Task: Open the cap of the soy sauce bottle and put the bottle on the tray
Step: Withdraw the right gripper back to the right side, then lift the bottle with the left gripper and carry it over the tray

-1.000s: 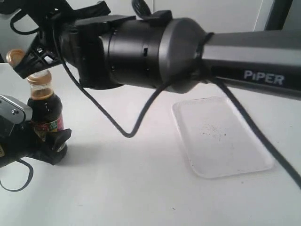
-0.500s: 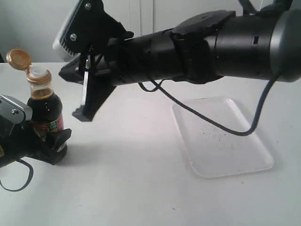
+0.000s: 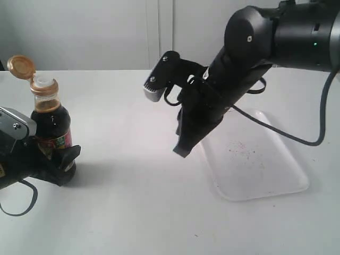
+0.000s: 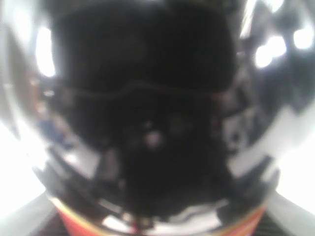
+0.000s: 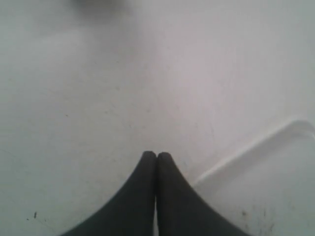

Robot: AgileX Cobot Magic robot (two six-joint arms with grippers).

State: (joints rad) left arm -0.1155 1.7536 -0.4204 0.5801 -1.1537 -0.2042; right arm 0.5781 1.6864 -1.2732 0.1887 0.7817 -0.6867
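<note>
- Right gripper (image 5: 156, 158), black fingertips pressed together on nothing, had swung from the upper left of the exterior frame to the middle, beside the flat white plastic tray (image 3: 287, 183).
- Left gripper (image 3: 53, 159) was clenched on the small dark glass soy sauce bottle (image 3: 50, 125) at left, standing on the white table (image 3: 133, 212).
- Its golden-brown flip cap (image 3: 20, 66) stood open as half a second before; traying remained.

A plain white table (image 3: 133, 212) is seen filling the lower scene. Behind it, pale grey-white wall panels (image 3: 95, 32) are divided by thin vertical seams, evenly lit by soft light.
</note>
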